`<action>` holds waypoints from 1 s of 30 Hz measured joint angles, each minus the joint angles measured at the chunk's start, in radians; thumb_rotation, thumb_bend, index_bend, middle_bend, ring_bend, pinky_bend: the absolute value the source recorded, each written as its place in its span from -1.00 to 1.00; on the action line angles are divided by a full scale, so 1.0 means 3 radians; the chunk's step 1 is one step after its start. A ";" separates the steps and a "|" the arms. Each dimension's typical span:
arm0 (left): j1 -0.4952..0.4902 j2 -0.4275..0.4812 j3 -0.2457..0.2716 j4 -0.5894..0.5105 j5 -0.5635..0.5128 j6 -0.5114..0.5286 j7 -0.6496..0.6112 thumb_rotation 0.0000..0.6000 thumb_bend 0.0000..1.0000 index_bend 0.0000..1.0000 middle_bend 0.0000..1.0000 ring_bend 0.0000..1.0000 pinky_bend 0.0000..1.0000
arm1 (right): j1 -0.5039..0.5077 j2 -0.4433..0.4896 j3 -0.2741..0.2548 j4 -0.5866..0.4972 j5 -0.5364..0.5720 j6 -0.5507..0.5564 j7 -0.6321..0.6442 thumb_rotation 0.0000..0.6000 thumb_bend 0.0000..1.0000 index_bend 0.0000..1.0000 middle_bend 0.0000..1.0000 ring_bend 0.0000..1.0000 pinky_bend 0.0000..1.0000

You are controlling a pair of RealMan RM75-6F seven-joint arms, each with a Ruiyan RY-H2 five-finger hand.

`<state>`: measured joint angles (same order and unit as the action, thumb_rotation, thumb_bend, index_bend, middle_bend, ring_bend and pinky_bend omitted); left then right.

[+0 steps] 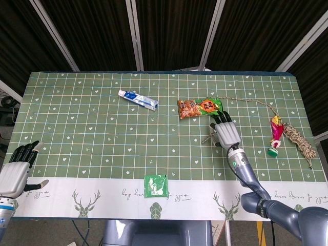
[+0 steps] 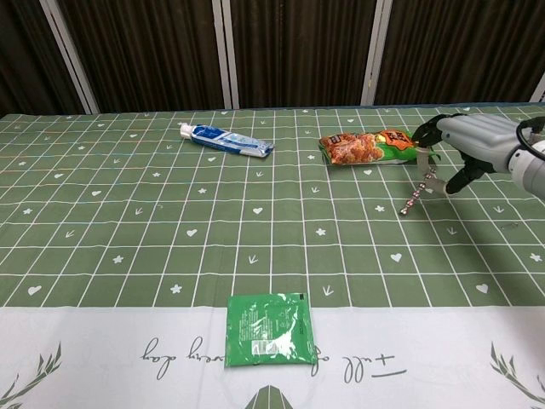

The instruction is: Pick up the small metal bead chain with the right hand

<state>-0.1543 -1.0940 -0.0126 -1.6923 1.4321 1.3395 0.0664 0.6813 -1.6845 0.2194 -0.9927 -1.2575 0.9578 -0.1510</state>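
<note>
My right hand point(image 1: 226, 133) point(image 2: 464, 145) hovers above the table's right half and pinches the small metal bead chain point(image 2: 419, 192) point(image 1: 209, 138) at its upper end. The chain hangs down slanting to the left, its lower end near or just off the green cloth. My left hand point(image 1: 16, 170) hovers at the table's near left corner, fingers apart, holding nothing; the chest view does not show it.
An orange and green snack bag point(image 1: 200, 107) point(image 2: 372, 145) lies just behind the right hand. A toothpaste tube point(image 1: 138, 99) point(image 2: 225, 140) lies a little left of centre. A green sachet point(image 1: 156, 185) point(image 2: 269, 330) lies near the front edge. Twine point(image 1: 300, 140) and a feathered shuttlecock point(image 1: 276, 132) sit at the right.
</note>
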 measured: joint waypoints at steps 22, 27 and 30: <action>0.0016 -0.0013 0.0003 0.0047 0.0057 0.0058 -0.0052 1.00 -0.90 -1.00 -1.00 -1.00 -1.00 | -0.0155 0.0437 0.0023 -0.0723 -0.0002 0.0430 -0.0454 1.00 -0.24 0.15 -0.74 -1.00 -1.00; 0.0023 -0.0019 0.0000 0.0056 0.0062 0.0080 -0.0047 1.00 -0.90 -1.00 -1.00 -1.00 -1.00 | -0.0227 0.0494 0.0017 -0.0798 -0.0020 0.0605 -0.0546 1.00 -0.24 0.15 -0.74 -1.00 -1.00; 0.0036 -0.0028 -0.0002 0.0064 0.0073 0.0114 -0.0043 1.00 -0.89 -1.00 -1.00 -1.00 -1.00 | -0.0317 0.0512 -0.0003 -0.0845 -0.0032 0.0771 -0.0601 1.00 -0.24 0.15 -0.74 -1.00 -1.00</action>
<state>-0.1436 -1.1024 -0.0131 -1.6730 1.4539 1.3736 0.0535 0.5863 -1.5310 0.2185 -1.2461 -1.2671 1.1890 -0.3314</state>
